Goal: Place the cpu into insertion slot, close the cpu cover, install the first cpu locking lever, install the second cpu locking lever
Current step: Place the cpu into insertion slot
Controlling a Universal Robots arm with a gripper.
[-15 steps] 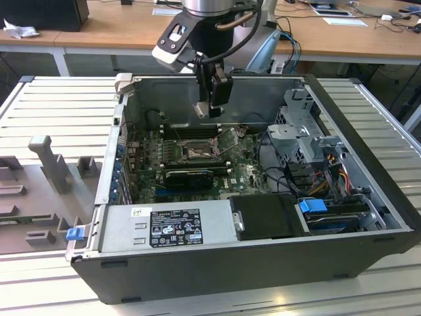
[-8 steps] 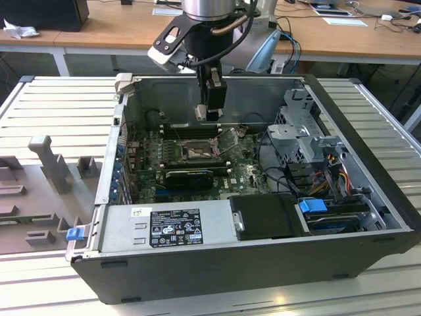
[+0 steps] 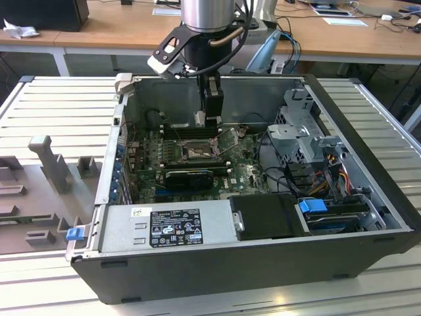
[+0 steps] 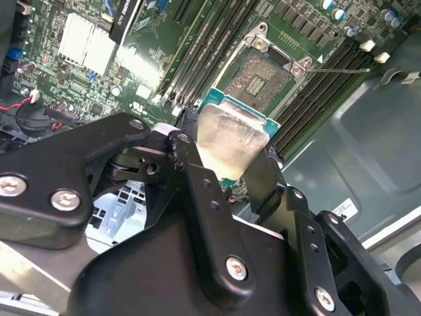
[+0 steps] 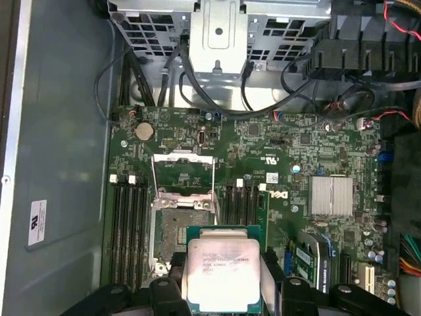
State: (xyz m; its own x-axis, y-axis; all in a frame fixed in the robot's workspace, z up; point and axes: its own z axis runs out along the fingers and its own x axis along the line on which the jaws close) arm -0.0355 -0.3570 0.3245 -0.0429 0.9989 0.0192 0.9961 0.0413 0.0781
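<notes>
arm [image 3: 207,20]: drops in from the top centre of the exterior view, wrist upright, reaching straight down into the open computer case [image 3: 368,197] on the ribbed metal table [image 3: 52,99].
pincer [image 3: 210,118]: closed on the cpu, a black finger [image 4: 197,171] pressed to each of two opposite edges.
cpu [image 5: 222,273]: held clear of the green motherboard [image 5: 296,151], silver face showing in both wrist views, near the socket but not in it.
insertion slot [image 5: 181,230]: centre of the exterior view, below the pincer, pin field bare.
cpu cover [image 5: 184,158]: swung open, off the socket.
lever [image 4: 342,69]: thin wire, released, sticking out beside the socket.
</notes>
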